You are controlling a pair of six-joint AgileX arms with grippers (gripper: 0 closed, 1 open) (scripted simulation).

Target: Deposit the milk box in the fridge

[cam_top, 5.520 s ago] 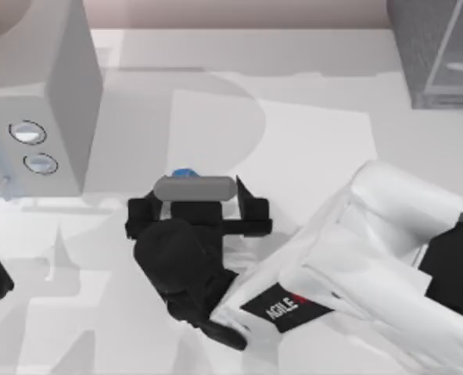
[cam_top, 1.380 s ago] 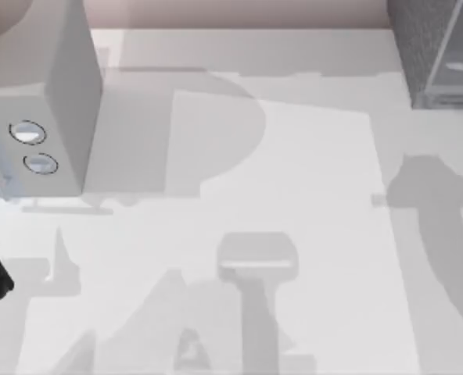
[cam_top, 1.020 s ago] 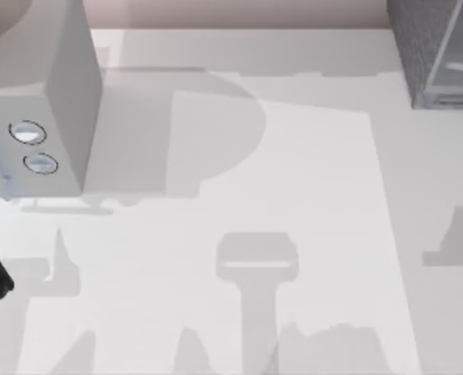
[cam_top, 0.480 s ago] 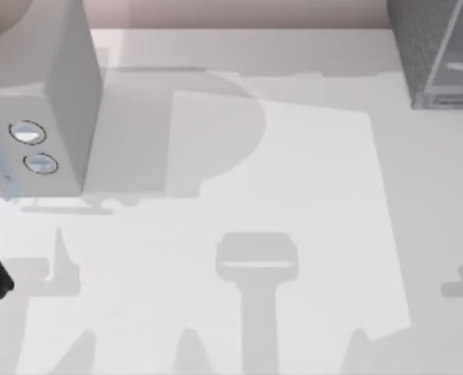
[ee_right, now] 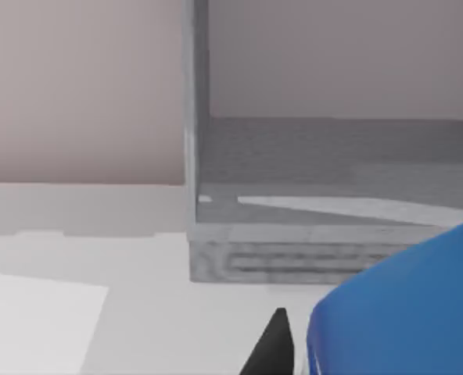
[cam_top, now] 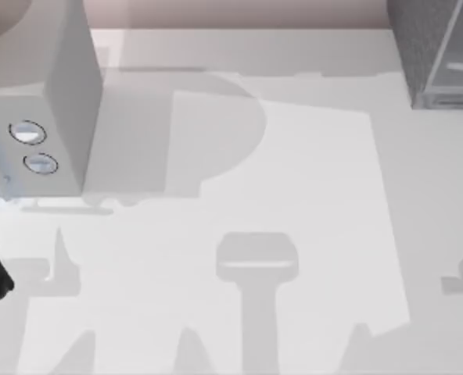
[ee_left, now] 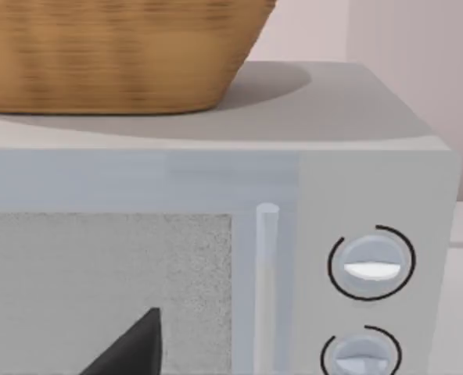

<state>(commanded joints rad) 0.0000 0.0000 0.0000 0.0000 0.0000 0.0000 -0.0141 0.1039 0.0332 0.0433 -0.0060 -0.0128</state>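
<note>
While carton rides w/ me: milk box (ee_right: 407, 312) sits right beside my right gripper's dark fingertip (ee_right: 272, 348), apparently held; how wide I'm open, can't tell.
Fridge (ee_right: 325, 195): just ahead of right gripper, front open, shelf bare.
Handling: prob. light, stiff card, slick faces; squeeze flat sides mid-height, gently.
Left arm: parked facing microwave (ee_left: 216, 258).

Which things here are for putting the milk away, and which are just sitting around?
For the job:
- milk box, blue, close to the right wrist camera
- fridge, open compartment facing it; top view's far right

Just sitting around:
- microwave with two dials, top view's left
- wicker basket on top of it
</note>
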